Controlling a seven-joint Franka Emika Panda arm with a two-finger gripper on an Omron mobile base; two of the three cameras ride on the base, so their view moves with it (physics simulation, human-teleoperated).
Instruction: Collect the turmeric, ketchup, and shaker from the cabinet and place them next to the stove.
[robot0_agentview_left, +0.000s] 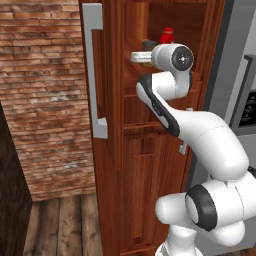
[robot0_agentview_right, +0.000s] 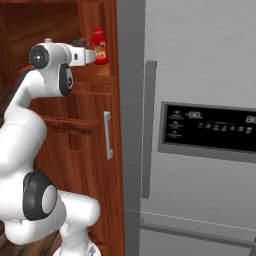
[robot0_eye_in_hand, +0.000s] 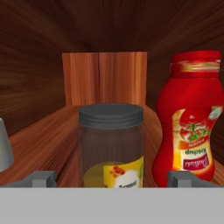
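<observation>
Turmeric (robot0_eye_in_hand: 111, 146) jar centred btwn wide-spread hand (robot0_eye_in_hand: 111, 179) fingers, ketchup (robot0_eye_in_hand: 190, 116) just right, no contact visible.

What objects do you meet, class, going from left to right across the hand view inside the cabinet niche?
shaker → turmeric → ketchup

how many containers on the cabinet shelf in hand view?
3. The turmeric jar sits centre, between the open gripper's fingertips; the ketchup stands right of it; the shaker is cut off at the left edge. More may sit outside the frame.
</observation>
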